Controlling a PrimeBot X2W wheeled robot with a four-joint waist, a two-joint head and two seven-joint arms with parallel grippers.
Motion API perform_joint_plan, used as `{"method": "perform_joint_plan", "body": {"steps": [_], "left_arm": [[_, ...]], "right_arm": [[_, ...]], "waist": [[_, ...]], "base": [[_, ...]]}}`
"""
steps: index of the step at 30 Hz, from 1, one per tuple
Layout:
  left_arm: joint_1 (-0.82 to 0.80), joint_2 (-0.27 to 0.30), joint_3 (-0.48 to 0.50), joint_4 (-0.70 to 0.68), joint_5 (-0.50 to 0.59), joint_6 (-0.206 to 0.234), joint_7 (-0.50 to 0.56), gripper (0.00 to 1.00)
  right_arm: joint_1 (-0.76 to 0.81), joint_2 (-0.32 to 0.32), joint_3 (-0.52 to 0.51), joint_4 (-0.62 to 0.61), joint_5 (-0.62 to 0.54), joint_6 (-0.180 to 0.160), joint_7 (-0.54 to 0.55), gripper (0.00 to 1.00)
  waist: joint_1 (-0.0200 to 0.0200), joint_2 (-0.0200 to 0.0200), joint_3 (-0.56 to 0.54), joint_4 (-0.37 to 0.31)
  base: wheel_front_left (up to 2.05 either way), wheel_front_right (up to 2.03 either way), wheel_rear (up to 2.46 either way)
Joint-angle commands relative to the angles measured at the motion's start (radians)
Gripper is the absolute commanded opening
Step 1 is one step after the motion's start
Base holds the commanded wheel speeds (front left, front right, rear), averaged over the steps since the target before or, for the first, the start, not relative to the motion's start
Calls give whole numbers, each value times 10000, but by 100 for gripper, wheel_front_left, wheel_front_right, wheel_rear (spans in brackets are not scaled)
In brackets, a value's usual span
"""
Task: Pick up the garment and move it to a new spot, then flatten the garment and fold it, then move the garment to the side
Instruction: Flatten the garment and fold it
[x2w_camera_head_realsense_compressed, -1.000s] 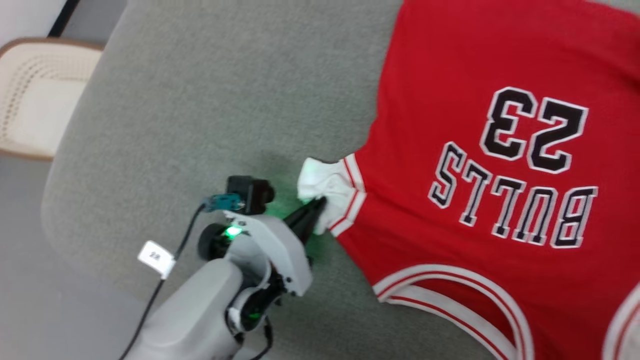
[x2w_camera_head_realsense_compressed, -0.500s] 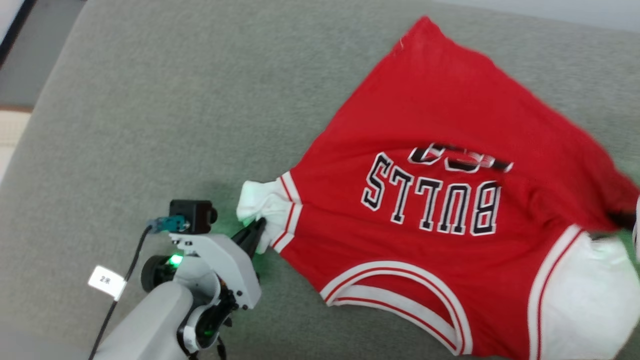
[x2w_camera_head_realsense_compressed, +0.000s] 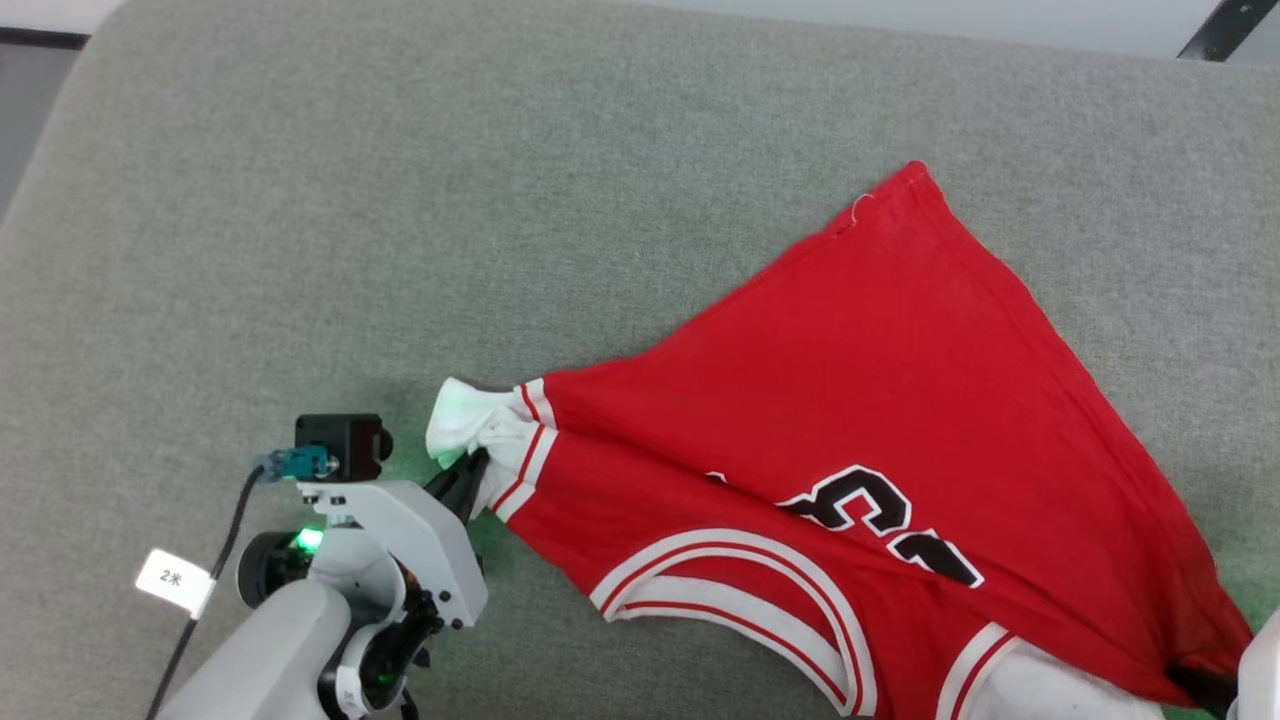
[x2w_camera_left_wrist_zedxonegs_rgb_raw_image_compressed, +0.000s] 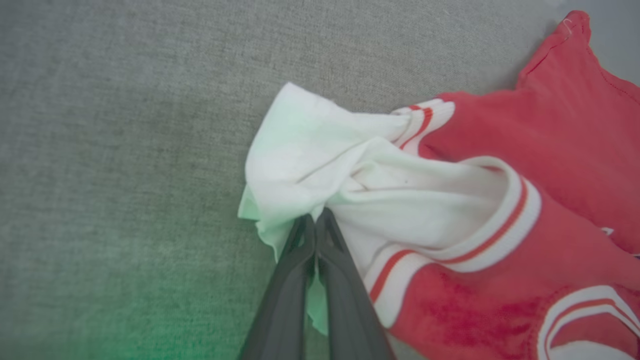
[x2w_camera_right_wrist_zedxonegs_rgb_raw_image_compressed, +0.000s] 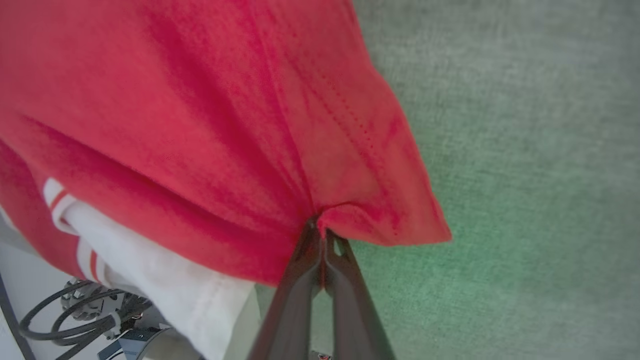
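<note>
I see left pincer (x2w_camera_left_wrist_zedxonegs_rgb_raw_image_compressed: 316, 220) clamped on the garment (x2w_camera_head_realsense_compressed: 900, 400) at its bunched white sleeve; right pincer (x2w_camera_right_wrist_zedxonegs_rgb_raw_image_compressed: 320, 227) clamped on its stitched red edge; woven grey cushion (x2w_camera_head_realsense_compressed: 400, 200) beneath.

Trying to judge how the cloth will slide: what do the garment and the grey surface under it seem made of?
The garment looks like thin, soft knit, probably cotton or a blend, matte: it bunches and drapes in soft folds. The grey surface looks like woven upholstery cloth, matte, with visible weave texture.
</note>
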Motion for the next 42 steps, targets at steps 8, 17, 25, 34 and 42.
{"method": "perform_joint_plan", "body": {"steps": [8, 17, 25, 34, 42], "left_arm": [[-1, -78, -175, -20, 25, 93, 214, 0], [247, -108, -298, 152, -34, -8, 158, 0], [358, -214, -366, 110, -67, -36, 103, 0], [-269, -765, -678, 228, 102, -312, 80, 0], [-1100, -1612, -1092, 789, 319, -741, -13, 0]], "right_arm": [[-789, 679, -65, 2269, -1706, -73, -1165, 100], [-1490, 82, 115, 1934, -1410, -58, -1516, 100], [-1139, -311, -126, -1608, -840, -6, -1992, 100], [-3884, -1619, 1641, -1125, -2022, -6, -5931, 100], [-6827, -2279, 3864, 2899, -1667, -6, -5880, 100]], "waist": [[0, 0, 232, -169], [0, 0, -275, -147], [0, 0, -628, 121], [0, 0, -277, 970], [0, 0, 192, 1915]], "base": [[0, 0, 0], [0, 0, 0], [0, 0, 0], [0, 0, 0], [0, 0, 0]]}}
